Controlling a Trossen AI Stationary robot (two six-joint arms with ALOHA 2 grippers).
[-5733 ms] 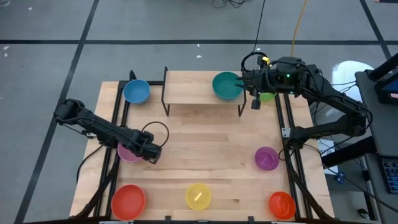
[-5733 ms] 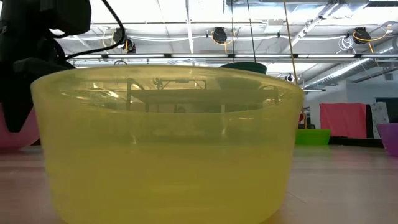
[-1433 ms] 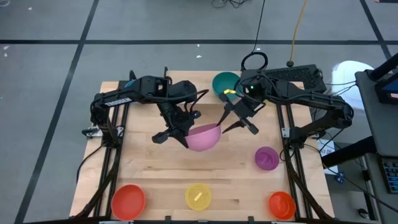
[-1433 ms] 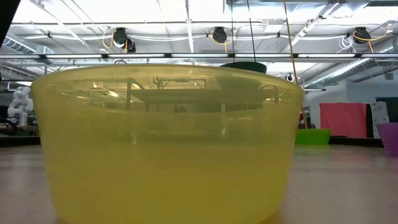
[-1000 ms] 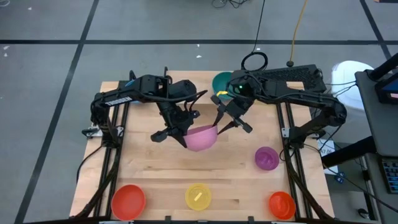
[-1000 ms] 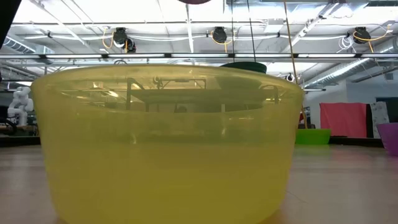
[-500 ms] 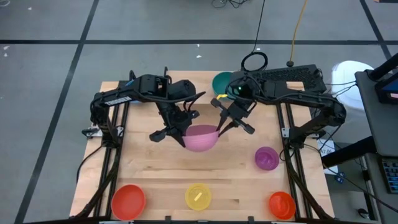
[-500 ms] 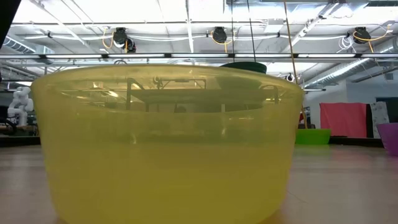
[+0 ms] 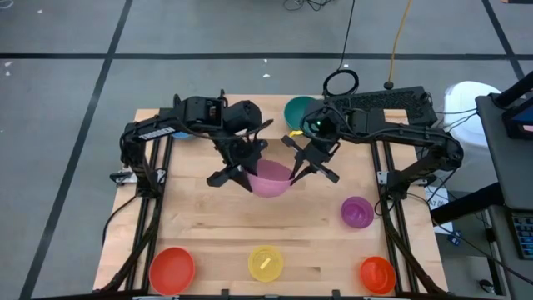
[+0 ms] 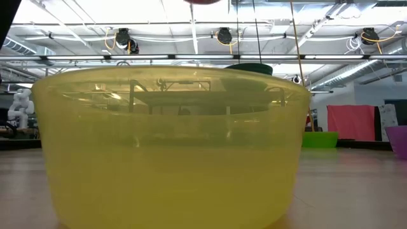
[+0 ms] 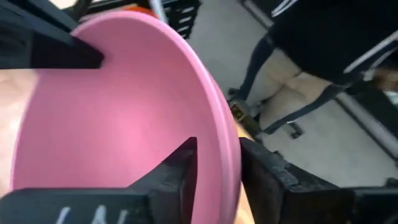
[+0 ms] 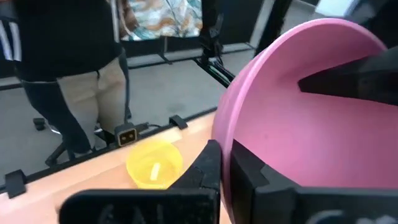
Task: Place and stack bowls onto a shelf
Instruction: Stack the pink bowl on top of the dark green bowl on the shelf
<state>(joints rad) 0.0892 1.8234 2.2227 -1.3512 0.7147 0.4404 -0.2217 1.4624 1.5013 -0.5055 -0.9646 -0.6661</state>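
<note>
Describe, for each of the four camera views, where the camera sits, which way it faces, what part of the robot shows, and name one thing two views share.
High view: overhead, facing straight down on the table; both arms, left gripper, right gripper.
Low view: table height, facing the room through the yellow bowl; just a bit of the left arm shows.
Left wrist view: on the left arm, facing the pink bowl past open jaws.
Right wrist view: on the right arm; jaws shut on that bowl's rim.
Shared: both wrist views show the pink bowl.

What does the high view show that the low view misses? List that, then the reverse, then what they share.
Only high: both arms in full, the right claw shut on the pink bowl at its rim, the left claw at the opposite rim. Only low: a green bowl and ceiling lights. Both: yellow bowl, purple bowl, teal bowl; low catches just a pink sliver up top.
</note>
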